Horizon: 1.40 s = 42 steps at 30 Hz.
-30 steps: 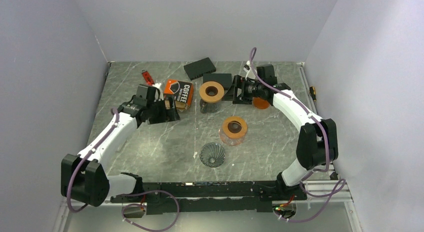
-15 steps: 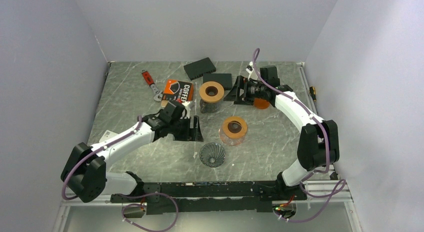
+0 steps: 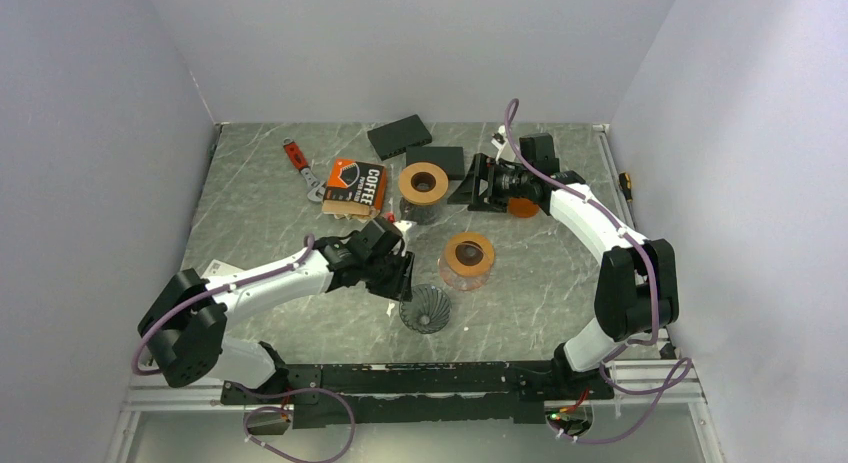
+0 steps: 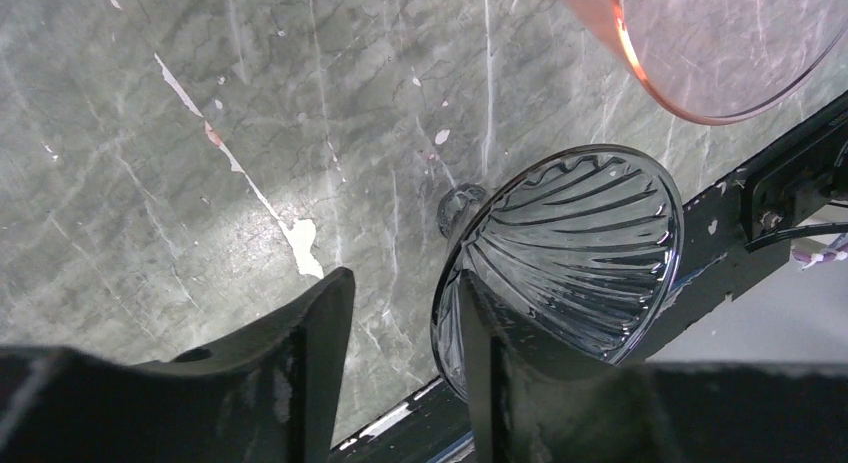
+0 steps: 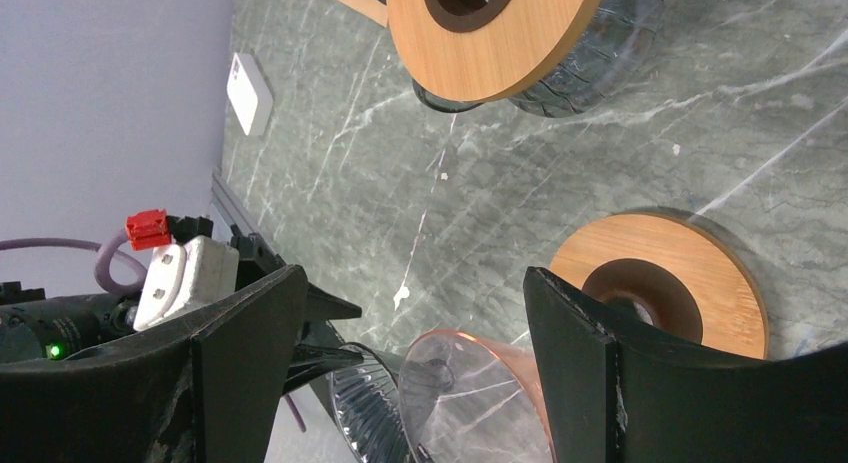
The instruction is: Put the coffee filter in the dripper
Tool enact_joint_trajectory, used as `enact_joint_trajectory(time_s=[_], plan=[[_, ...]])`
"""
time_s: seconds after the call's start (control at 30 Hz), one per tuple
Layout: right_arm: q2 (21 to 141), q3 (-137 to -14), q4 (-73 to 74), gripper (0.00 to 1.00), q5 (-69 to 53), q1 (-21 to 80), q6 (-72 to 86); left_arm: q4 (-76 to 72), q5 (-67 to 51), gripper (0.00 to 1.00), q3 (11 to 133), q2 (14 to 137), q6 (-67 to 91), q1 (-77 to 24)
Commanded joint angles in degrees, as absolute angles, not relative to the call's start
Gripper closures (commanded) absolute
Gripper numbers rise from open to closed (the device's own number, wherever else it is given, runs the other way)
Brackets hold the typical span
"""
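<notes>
Marble table (image 3: pixel 270 213) with two arms, three drippers, two black boxes (image 3: pixel 399 136), one coffee filter pack (image 3: pixel 357 186) and one red-handled tool (image 3: pixel 294 154). The pack lies at 11 o'clock. Two drippers have wooden collars: the dark dripper (image 3: pixel 423 183) at 12 and the orange dripper (image 3: pixel 468 253) at 4.

The left gripper (image 3: pixel 402 280) was at the pack a second ago. It now sits at 6 o'clock, jaws narrower yet parted, astride the rim of the grey dripper (image 3: pixel 425 309) and clamping nothing. The right gripper (image 3: pixel 468 183), unmoved at 1 o'clock, gapes empty.

All three views show the grey dripper's ribbed bowl. Only the top view shows the boxes and the tool.
</notes>
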<state>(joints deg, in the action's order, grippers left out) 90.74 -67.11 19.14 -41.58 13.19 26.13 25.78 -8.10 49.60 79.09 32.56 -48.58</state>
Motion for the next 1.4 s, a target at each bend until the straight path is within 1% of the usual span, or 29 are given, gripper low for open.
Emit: enact_joint_trajectory(time_s=[0.0, 0.1, 0.27, 0.37, 0.4, 0.53, 0.67, 0.8, 1.37], plan=[[89.09, -68.44, 18.64, 0.16, -41.12, 12.91, 25.13, 26.13, -6.94, 0.57, 52.45, 80.6, 30.97, -49.67], [88.94, -68.64, 19.35, 0.16, -40.81, 12.87, 24.67, 25.0, -7.86, 0.6, 52.1, 81.38, 30.57, -50.06], [88.49, -68.46, 19.34, 0.16, -40.44, 12.92, 24.78, 24.93, -8.61, 0.69, 52.29, 82.09, 29.68, -50.32], [88.52, -68.53, 19.54, 0.16, -40.6, 12.92, 24.7, 25.05, -8.7, 0.78, 52.22, 81.6, 29.23, -50.35], [88.53, -68.55, 19.64, 0.16, -40.6, 12.9, 24.62, 25.05, -8.7, 0.85, 52.19, 81.38, 29.12, -50.37], [88.07, -68.54, 19.95, 0.16, -40.27, 12.92, 24.43, 25.48, -8.86, 1.0, 52.03, 79.97, 29.07, -50.37], [87.92, -68.82, 20.37, 0.16, -40.21, 12.91, 24.22, 26.73, -7.25, 1.0, 51.73, 77.52, 29.57, -50.31], [87.65, -68.86, 20.74, 0.16, -40.05, 12.92, 23.99, 28.99, -3.08, 1.0, 51.65, 75.29, 29.28, -50.32], [85.56, -68.68, 21.46, 0.15, -37.49, 12.92, 24.22, 32.68, 8.2, 1.0, 56.4, 70.28, 29.29, -48.31]])
